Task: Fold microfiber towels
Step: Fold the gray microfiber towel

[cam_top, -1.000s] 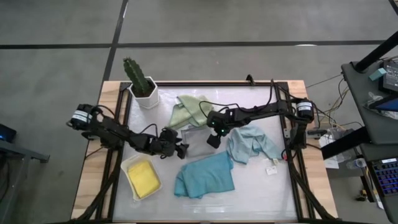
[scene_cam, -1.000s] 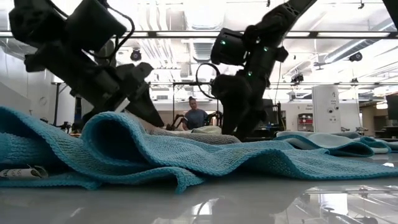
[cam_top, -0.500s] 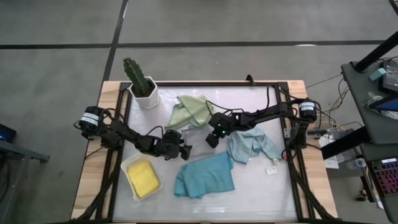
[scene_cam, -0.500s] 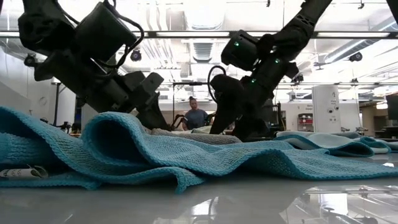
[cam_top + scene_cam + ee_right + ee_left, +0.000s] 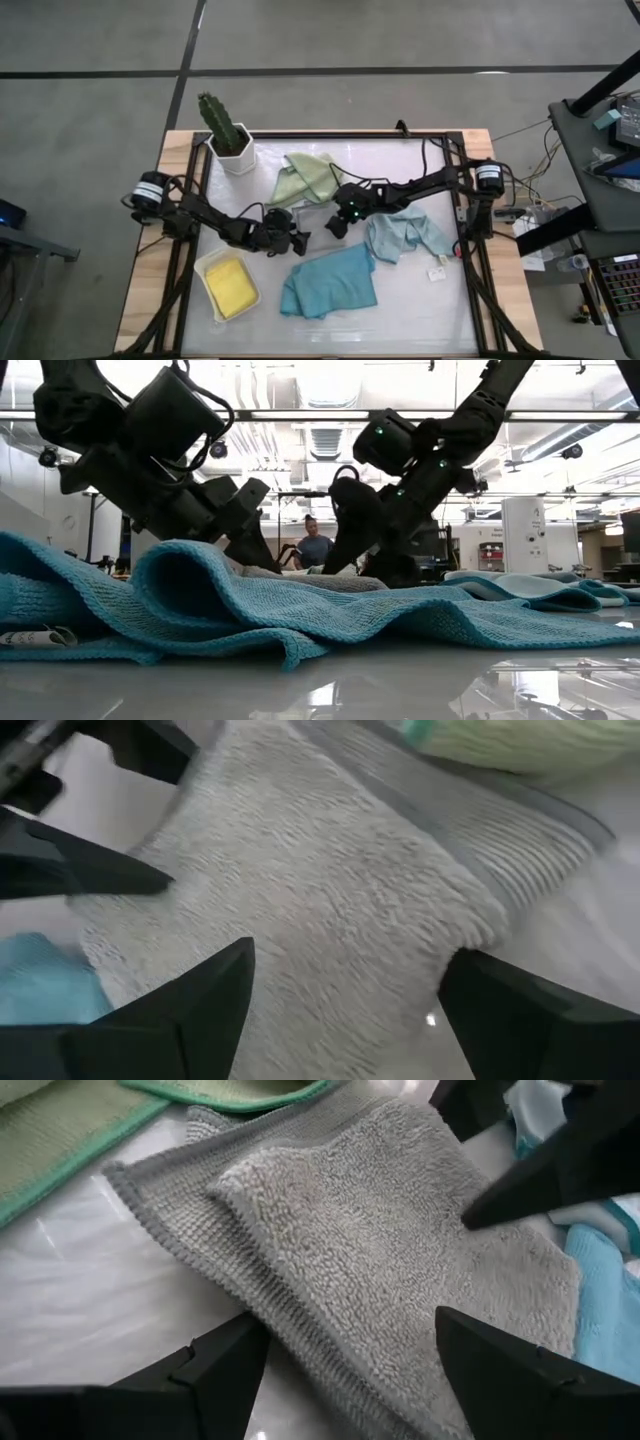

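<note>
Grippers of ours, left gripper [image 5: 297, 238] and right gripper [image 5: 333, 222], both spread wide and empty, flank the soft grey square microfiber towel [image 5: 380, 1250] mid-table.

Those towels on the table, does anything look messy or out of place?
Yes. The teal towel, pale blue towel and sage green towel lie crumpled and unfolded. Only the yellow towel sits neatly, in the white tray. A small tag lies loose beside the pale blue one.

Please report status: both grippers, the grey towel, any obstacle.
Left gripper open, low over grey towel. Right gripper open, opposite side of it. Towel flat, not gripped. Sage green towel touches its far edge.
</note>
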Robot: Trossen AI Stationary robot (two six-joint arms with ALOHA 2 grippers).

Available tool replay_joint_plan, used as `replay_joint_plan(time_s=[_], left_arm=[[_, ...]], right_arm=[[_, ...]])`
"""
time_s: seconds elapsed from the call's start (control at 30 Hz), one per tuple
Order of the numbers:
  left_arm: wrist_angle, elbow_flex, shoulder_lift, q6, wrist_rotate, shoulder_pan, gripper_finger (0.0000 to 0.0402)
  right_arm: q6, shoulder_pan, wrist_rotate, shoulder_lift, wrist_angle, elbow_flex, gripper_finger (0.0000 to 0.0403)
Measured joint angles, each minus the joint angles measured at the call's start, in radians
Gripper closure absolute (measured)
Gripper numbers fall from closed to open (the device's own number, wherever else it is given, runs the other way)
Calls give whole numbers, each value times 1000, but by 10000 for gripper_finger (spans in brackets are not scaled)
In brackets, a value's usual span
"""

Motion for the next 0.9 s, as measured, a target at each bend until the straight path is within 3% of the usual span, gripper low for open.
replay_joint_plan(time_s=[0.2,0.5,0.6,0.73,0.9], left_arm=[[58,16,47,9,-13,8,153],[54,14,48,-1,-4,9,257],[84,13,48,-4,43,7,283],[54,6,9,48,141,4,284],[-85,-14,-83,58,141,6,254]], right_arm=[[9,5,-22,10,61,-2,133],[-13,6,-23,8,43,-4,227],[-53,-12,-28,2,-11,4,254],[-107,-31,-22,0,-86,31,282],[-182,-30,-23,0,-176,79,334]])
